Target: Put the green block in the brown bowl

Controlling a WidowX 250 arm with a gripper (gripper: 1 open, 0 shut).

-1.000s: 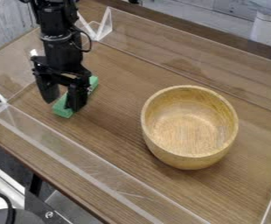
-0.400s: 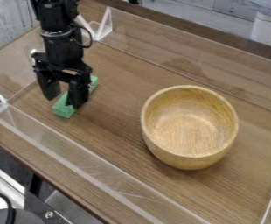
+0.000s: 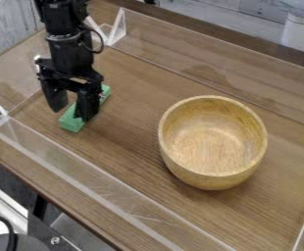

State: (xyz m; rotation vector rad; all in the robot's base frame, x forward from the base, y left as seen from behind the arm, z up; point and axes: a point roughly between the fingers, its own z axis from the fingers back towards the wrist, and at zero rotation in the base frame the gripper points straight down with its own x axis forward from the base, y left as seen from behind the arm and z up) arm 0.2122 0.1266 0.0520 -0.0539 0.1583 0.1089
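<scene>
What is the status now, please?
Gripper open, pointing down over green block. Block on table, not lifted. Brown bowl empty, path clear.

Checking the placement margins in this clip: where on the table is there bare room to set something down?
Bare wood lies between the small green rectangular block and the round light-brown wooden bowl, along the near clear wall, and behind the bowl. It is crowded at the left, where the black gripper has its fingers open over the block.

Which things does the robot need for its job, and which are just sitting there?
Needed for the job:
- small bright green rectangular block
- round light-brown wooden bowl
- black robot gripper, open over the block

Just there:
- brown wooden table
- clear plastic walls round the table
</scene>
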